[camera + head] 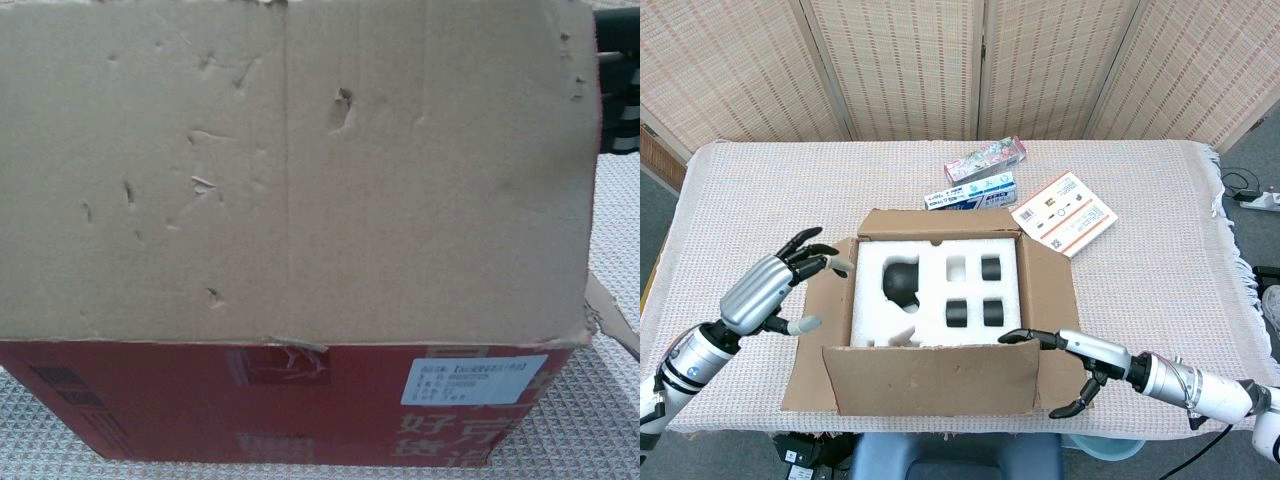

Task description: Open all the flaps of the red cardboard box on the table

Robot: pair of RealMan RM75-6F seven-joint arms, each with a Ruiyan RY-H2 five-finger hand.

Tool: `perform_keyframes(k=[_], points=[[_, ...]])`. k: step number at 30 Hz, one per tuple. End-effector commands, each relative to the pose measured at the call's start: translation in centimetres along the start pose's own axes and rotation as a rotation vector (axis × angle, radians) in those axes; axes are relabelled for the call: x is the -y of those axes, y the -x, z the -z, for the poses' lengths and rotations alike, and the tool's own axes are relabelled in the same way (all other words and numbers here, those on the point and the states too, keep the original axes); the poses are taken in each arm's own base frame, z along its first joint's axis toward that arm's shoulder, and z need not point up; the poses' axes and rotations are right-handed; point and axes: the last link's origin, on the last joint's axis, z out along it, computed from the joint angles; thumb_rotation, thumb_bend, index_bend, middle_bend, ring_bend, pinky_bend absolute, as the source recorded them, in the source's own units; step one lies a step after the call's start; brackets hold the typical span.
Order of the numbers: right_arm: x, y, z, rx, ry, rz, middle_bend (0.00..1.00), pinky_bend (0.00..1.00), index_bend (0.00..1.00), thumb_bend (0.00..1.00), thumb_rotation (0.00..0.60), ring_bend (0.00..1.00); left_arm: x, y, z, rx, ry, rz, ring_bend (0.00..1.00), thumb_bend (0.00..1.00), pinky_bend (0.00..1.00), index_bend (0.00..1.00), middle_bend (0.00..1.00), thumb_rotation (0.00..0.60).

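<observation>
Box (940, 330) mid-table (1160, 200); cartons (980, 175), flat white box behind it.

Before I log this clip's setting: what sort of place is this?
Probably an indoor robot demo room: a cloth-covered table backed by woven folding screens, with a power strip on the floor.
</observation>
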Motion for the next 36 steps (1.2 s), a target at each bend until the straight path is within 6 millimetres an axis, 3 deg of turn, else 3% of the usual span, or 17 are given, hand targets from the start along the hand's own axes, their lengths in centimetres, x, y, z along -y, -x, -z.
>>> perform_keyframes(k=[1,10,20,27,36], points=[[0.4,0.7,0.3,0.045,-0.02,-0.005,0.18,0.04,0.09,0.2,0.6,0.26,1.7,-1.0,0.3,-0.03,-0.083,-0.022,0.22,0.16,0.0,0.28,0.39,0.0],[2.2,2.9,1.8,0.16,-0.078,-0.044,0.18,0.04,0.09,0.2,0.6,0.26,4.3,-1.9,0.7,-0.046,-0.207,-0.019,0.22,0.16,0.0,0.28,0.38,0.0],[2.4,2.2,3.3,0.071,-0.042,0.023,0.18,0.04,0.09,0.2,0.6,0.26,5.0,-1.6,0.8,-0.024,-0.253,-0.05,0.22,0.16,0.0,0.27,0.38,0.0],[1.8,3.2,2.4,0.111,-0.018,0.025,0.18,0.04,0.09,0.2,0.6,0.27,5.2,-1.2,0.7,-0.013,-0.267,-0.047,0.22,0.16,0.0,0.27,0.38,0.0],[1.5,1.3,4.4,-0.162,0.104,0.41,0.18,0.04,0.09,0.2,0.6,0.26,7.2,-0.9,1.9,-0.015,-0.354,-0.107,0.21,0.17,0.0,0.27,0.37,0.0]])
